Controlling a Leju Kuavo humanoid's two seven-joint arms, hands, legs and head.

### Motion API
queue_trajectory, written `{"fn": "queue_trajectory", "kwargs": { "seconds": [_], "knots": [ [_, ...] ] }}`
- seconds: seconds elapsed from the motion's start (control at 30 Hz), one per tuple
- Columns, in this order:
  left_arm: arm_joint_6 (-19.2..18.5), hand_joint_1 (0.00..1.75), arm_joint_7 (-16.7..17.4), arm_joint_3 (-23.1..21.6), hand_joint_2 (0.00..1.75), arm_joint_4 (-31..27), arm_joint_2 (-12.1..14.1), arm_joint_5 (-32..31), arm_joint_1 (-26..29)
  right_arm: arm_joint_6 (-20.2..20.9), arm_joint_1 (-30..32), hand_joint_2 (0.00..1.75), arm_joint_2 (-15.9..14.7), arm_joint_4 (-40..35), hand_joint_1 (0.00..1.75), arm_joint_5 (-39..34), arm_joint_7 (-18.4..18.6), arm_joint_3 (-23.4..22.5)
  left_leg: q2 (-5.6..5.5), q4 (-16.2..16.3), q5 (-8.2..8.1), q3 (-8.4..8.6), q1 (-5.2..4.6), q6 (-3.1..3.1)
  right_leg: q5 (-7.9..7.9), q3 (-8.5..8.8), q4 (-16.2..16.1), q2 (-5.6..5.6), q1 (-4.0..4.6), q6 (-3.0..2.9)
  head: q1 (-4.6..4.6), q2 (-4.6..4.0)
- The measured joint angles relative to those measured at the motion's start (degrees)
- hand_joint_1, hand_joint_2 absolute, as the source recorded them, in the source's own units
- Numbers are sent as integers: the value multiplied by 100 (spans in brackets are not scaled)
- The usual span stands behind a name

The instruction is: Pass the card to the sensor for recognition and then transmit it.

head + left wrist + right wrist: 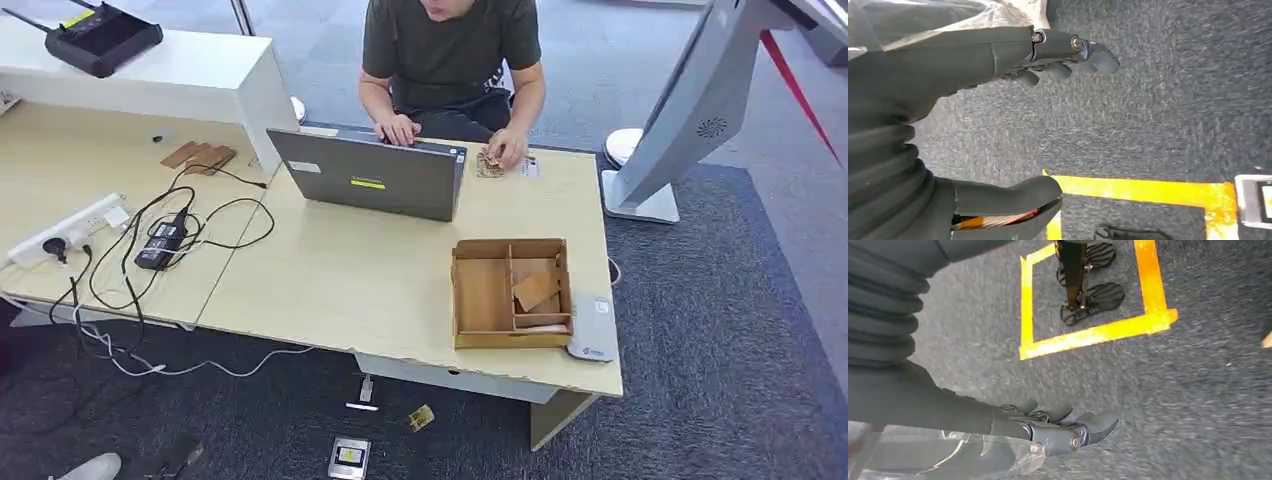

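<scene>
Both hands, left (998, 100) and right (1013, 420), hang over carpet (1158, 115), fingers apart, empty, well apart from the card (536, 289) in the tray (480, 296).

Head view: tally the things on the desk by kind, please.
Laptop: 1
Wooden tray: 1
Card sensor: 1
Power strip: 1
Black adapter: 1
Router: 1
Total: 6

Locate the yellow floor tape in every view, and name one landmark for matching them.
Head view: the tape is not in this picture.
Left wrist view: yellow tape runs as one strip across the floor, ending in a corner.
Right wrist view: yellow tape forms a square outline.
Shared landmark: the dark grey carpet.
</scene>
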Motion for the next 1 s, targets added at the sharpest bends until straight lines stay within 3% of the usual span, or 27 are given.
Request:
{"fn": "queue_trajectory", "kwargs": {
  "seconds": [0.1,0.2,1.0],
  "knots": [
    [-341,0,305,-2,175,0,-15,116,6,245,4,0,35,9,0,-24,192,-4,1,0,0,0,0,0,0,0,0,0,0,0,0,0],
    [-437,0,402,-2,175,0,-37,153,13,424,-26,0,74,20,0,37,280,-4,1,0,1,0,-1,0,1,2,0,0,0,1,0,0],
    [-468,0,415,0,175,0,-37,175,33,479,-149,0,173,28,0,153,304,-2,0,0,1,1,-1,0,1,2,1,0,-1,1,0,0]
  ]
}}
